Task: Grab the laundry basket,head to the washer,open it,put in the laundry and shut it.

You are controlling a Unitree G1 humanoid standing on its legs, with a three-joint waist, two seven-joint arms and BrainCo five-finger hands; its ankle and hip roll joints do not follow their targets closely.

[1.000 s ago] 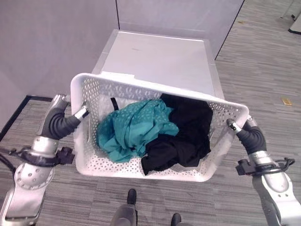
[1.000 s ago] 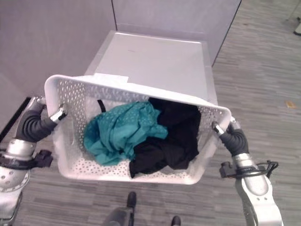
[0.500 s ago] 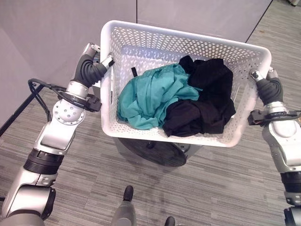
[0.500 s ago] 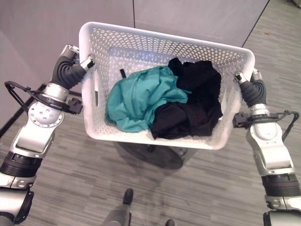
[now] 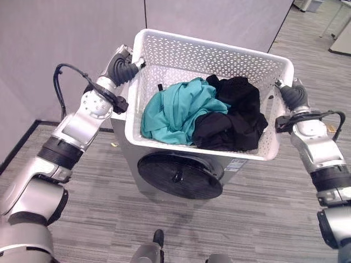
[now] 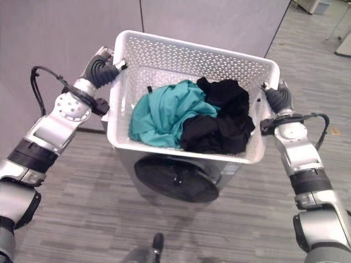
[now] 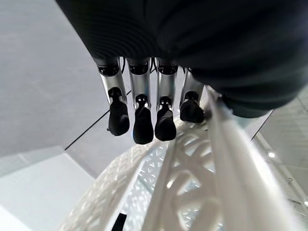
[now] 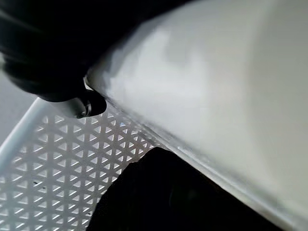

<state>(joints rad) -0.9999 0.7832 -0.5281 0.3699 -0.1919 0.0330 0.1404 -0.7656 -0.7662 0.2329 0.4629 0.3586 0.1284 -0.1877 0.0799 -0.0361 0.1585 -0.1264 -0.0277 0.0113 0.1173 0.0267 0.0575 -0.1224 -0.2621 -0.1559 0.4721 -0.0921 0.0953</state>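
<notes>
I hold the white perforated plastic laundry basket [image 5: 164,143] above the grey front-loading washer [image 5: 181,175], my left hand [image 5: 124,67] and right hand [image 5: 289,93] each clamped on an end rim.

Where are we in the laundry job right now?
Done: the basket is picked up and brought to the washer, held above it. In hand: the left hand and right hand grip its opposite rims. Left: the round door stands ajar, and the teal garment and black clothes remain in the basket, so opening it fully, loading and shutting remain.
</notes>
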